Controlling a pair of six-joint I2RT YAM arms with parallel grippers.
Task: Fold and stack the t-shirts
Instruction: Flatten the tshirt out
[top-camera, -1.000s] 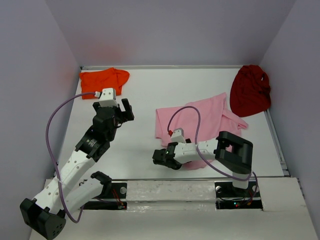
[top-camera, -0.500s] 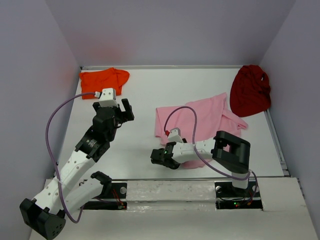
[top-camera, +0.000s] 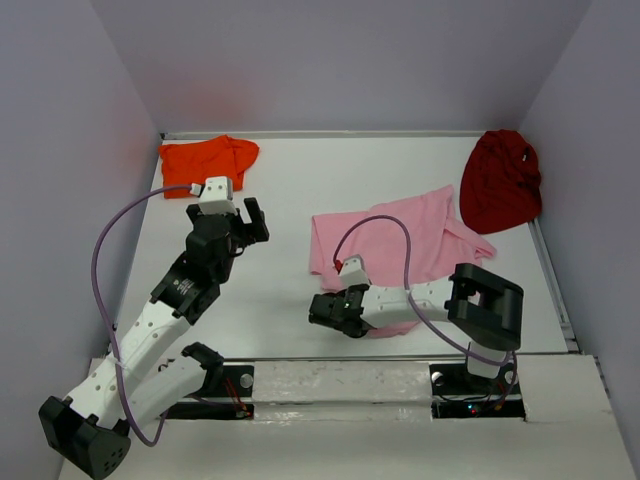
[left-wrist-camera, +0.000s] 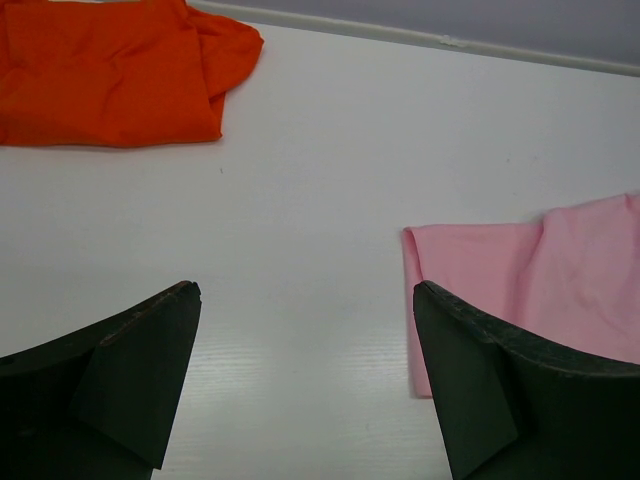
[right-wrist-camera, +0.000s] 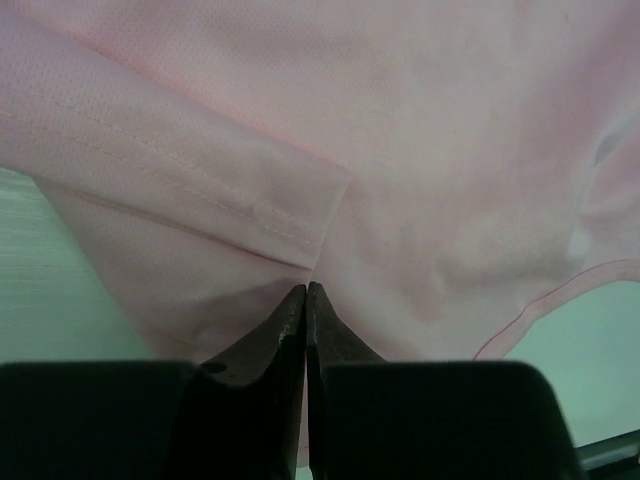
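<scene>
While the pink shirt (top-camera: 410, 235) lies spread and rumpled on the right half of the white surface (top-camera: 300, 180), its near left part sits under the right claw (top-camera: 328, 312). That claw is shut just above the pink shirt. In the right wrist view its two dark fingers (right-wrist-camera: 285, 330) press flat together with no gap, and their tips meet at a stitched, folded hem. A crease starts at the tips, and pink cloth fills nearly all of that view, with pale surface showing only at the left edge and the lower right corner.

The red shirt (top-camera: 500, 180) is bunched in a heap at the far right corner, just beside the pink shirt's far right edge. The orange shirt (top-camera: 205, 155) lies folded at the far left corner, well apart from the other two.

The left claw (top-camera: 243, 217) hangs between the orange and pink shirts, released, its jaws spread wide with nothing in them. In the left wrist view only bare surface lies between its fingers, with orange cloth at the upper left and a pink corner at the right.
</scene>
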